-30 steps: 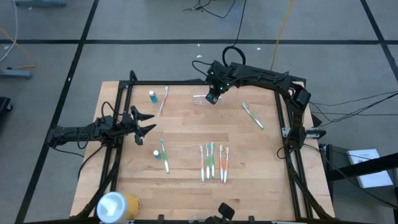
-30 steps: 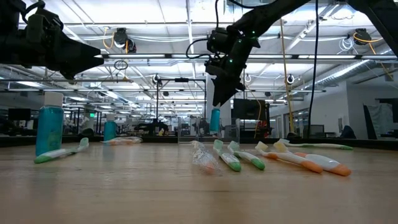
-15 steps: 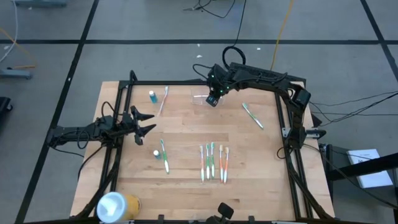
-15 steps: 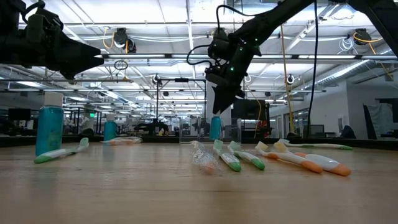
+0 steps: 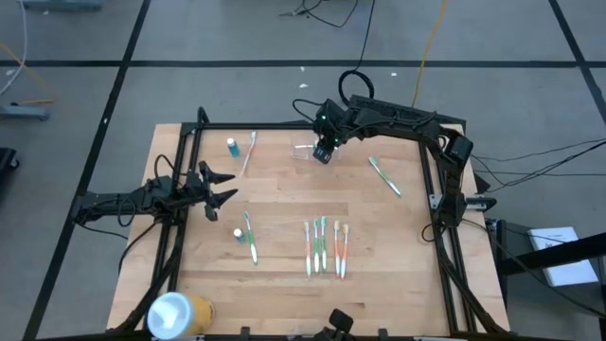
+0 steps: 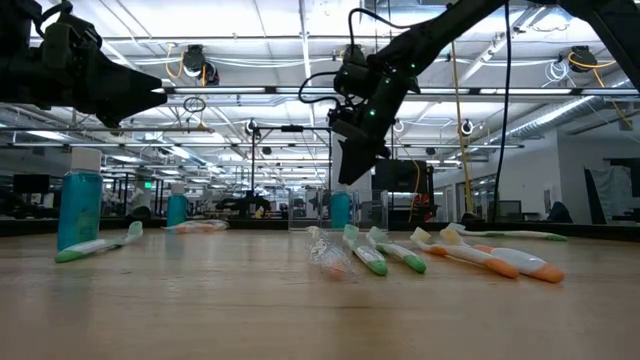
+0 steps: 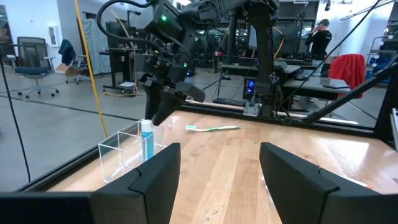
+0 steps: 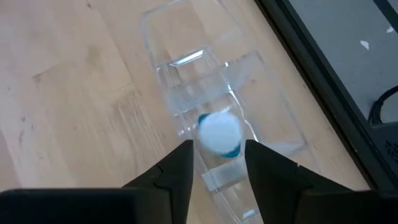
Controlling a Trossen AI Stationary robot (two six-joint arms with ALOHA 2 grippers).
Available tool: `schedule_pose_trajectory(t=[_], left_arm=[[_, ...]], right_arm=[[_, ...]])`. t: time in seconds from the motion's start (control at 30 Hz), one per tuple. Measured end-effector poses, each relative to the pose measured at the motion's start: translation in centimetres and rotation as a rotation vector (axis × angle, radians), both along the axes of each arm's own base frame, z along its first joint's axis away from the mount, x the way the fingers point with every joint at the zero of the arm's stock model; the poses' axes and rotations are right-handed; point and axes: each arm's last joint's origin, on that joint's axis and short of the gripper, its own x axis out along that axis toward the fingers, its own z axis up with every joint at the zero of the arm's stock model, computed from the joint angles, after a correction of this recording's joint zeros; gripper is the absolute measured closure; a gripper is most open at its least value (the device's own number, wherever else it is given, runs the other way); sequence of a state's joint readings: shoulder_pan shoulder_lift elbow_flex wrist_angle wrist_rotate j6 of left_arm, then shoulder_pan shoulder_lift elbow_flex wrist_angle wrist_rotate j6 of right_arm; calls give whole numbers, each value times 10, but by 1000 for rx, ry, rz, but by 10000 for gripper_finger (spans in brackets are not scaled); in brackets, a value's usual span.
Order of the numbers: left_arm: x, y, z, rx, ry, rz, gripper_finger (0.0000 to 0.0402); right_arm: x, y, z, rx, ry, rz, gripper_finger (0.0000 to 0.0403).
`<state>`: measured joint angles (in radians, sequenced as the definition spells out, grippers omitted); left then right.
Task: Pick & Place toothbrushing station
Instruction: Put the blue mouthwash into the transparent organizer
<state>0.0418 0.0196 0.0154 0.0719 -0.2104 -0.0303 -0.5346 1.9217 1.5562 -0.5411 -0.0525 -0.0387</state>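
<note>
Clear plastic toothbrushing station (image 5: 305, 150) sits at upper centre of the bench (image 5: 284, 256) in the high view. One blue tube (image 8: 219, 134) with a white cap stands inside it. My right claw (image 5: 323, 152) hovers just above, fingers parted, tube loose between them. Left claw (image 5: 220, 187) waits open at frame left. Toothbrushes (image 5: 325, 246) and a second tube (image 5: 232, 146) are not yet placed.

blue tube (image 6: 340, 210) now lower, standing inside clear holder (image 7: 127, 148) instead of hanging under right gripper (image 6: 350, 172), gripper fingers spread apart and off the tube's white cap (image 8: 219, 131), gripper shifted slightly toward the holder
</note>
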Motion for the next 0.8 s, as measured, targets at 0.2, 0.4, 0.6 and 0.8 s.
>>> schedule_pose_trajectory(t=[0.2,0.4,0.6,0.8], left_arm=[[0,0,0,0,0,0,174],[0,0,0,0,0,0,174],[0,0,0,0,0,0,174],[0,0,0,0,0,0,174]], right_arm=[[0,0,0,0,0,0,253],[-7,4,15,-10,-16,0,255],[-34,20,70,-42,-98,-18,256],[-91,58,111,-21,-102,-37,257]])
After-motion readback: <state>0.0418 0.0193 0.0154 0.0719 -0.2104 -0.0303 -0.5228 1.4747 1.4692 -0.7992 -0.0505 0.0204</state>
